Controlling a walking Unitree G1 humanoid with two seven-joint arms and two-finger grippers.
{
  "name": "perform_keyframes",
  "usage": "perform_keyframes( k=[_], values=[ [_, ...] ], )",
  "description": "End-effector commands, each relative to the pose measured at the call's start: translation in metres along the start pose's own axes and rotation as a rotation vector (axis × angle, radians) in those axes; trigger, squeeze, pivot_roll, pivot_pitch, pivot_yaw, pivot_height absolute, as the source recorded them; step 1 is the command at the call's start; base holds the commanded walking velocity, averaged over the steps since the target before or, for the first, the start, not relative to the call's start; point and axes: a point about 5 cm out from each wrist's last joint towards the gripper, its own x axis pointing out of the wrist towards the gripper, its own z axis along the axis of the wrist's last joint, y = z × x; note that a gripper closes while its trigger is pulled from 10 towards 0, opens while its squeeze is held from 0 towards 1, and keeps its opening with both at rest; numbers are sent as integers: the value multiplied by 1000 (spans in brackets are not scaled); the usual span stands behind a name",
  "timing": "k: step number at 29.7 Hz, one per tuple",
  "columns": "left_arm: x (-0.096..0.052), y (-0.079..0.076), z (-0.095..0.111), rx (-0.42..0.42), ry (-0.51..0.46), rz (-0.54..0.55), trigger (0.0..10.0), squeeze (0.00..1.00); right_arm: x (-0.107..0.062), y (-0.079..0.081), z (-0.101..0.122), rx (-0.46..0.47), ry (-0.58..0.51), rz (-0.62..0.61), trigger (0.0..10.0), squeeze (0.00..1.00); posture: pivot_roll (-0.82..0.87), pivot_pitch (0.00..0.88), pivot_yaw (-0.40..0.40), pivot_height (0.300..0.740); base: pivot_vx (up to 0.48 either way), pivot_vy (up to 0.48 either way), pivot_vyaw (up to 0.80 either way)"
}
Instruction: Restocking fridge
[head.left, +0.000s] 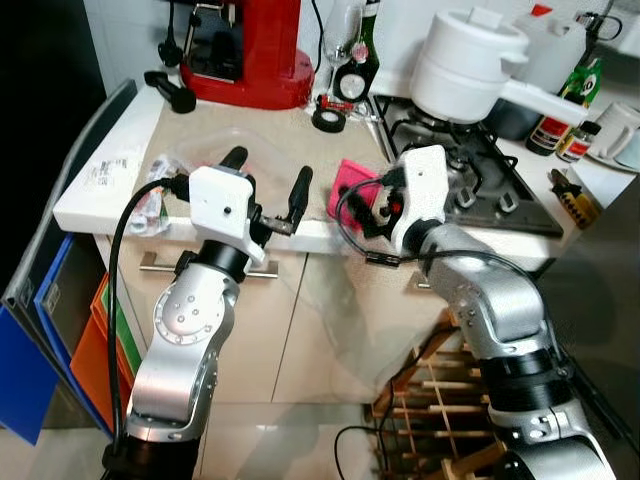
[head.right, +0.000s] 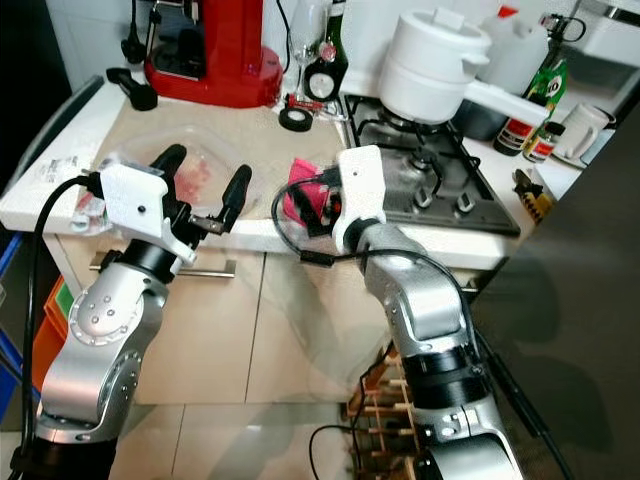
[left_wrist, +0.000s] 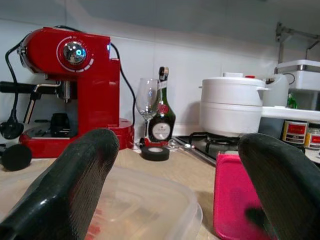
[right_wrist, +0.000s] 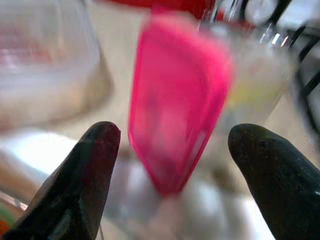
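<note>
A clear plastic tub (head.left: 205, 150) with red food inside lies on the beige counter (head.left: 280, 130). Beside it, near the counter's front edge, is a pink-lidded container (head.left: 350, 185). My left gripper (head.left: 267, 175) is open at the counter's edge, one finger over the clear tub and the other toward the pink container (left_wrist: 235, 195). My right gripper (right_wrist: 170, 165) is open and points at the pink container (right_wrist: 175, 105) from close in front, its fingertips apart from it. In the eye views its white wrist housing (head.left: 420, 195) partly hides its fingers.
A red coffee machine (head.left: 245, 50), a dark bottle (head.left: 358, 60) and a black tape roll (head.left: 330, 120) stand at the back. A white pot (head.left: 465, 65) sits on the gas hob (head.left: 480, 170). A wrapped packet (head.left: 150, 205) lies at the counter's left. Below are cabinet doors and a wooden rack (head.left: 440, 400).
</note>
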Motion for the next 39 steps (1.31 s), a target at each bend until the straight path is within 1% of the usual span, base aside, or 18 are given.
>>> perform_keyframes(
  k=[1,2,3,4,5,7,8,9,10,11,17,23,27,29,32,35,38,39],
  values=[
    [0,-5,4,-3,-11,-11,10000,0,6,-7,12,-94,-43,-16,10000,0,173,7,-154,740,0,0,0],
    [0,-5,4,-3,-10,-11,10000,0,11,-9,14,-161,-50,-28,10000,0,176,11,-155,740,0,0,0],
    [0,-6,3,-3,-7,-11,10000,0,19,-14,21,-306,-88,-62,10000,0,177,11,-157,740,0,0,0],
    [0,-5,3,-2,-7,-10,10000,0,24,-16,24,-376,-95,-76,10000,0,177,11,-157,740,0,0,0],
    [0,-5,3,-2,-7,-10,10000,0,24,-16,24,-376,-95,-76,10000,0,177,11,-157,740,0,0,0],
    [1,-5,4,0,-7,-8,10000,0,30,-20,31,-487,-134,-97,10000,0,183,15,-165,740,0,0,0],
    [1,-5,4,0,-7,-8,10000,0,30,-20,31,-487,-134,-97,10000,0,183,15,-165,740,0,0,0],
    [1,-4,5,3,-9,0,10000,0,35,-21,44,-578,-182,-112,10000,0,189,16,-172,740,0,0,0],
    [2,-4,5,3,-10,6,10000,0,37,-22,51,-617,-207,-122,10000,0,191,15,-175,740,0,0,0],
    [2,-4,5,3,-10,6,10000,0,37,-22,51,-617,-207,-122,10000,0,191,15,-175,740,0,0,0],
    [3,-3,5,5,-12,17,10000,0,43,-30,83,-815,-316,-214,10000,0,194,5,-183,740,0,0,0],
    [6,-2,5,8,-18,23,10000,0,44,-47,98,-1056,-329,-334,10000,0,194,0,-185,740,0,0,0],
    [7,-1,5,9,-20,26,10000,0,41,-53,108,-1091,-367,-383,10000,0,194,0,-190,740,0,0,0],
    [7,-1,5,10,-23,31,10000,0,39,-52,117,-1064,-433,-394,10000,0,194,0,-191,740,0,0,0],
    [7,-1,6,9,-26,40,10000,0,33,-41,125,-1068,-555,-359,10000,0,189,0,-191,740,0,0,0],
    [7,-1,6,7,-27,43,10000,0,26,-32,119,-1041,-632,-321,10000,0,181,0,-191,740,0,0,0],
    [7,-1,6,4,-27,44,10000,0,21,-28,108,-978,-657,-298,10000,0,169,0,-187,740,0,0,0],
    [7,-1,6,4,-27,44,10000,0,21,-28,108,-978,-657,-298,10000,0,169,0,-187,740,0,0,0]
  ],
)
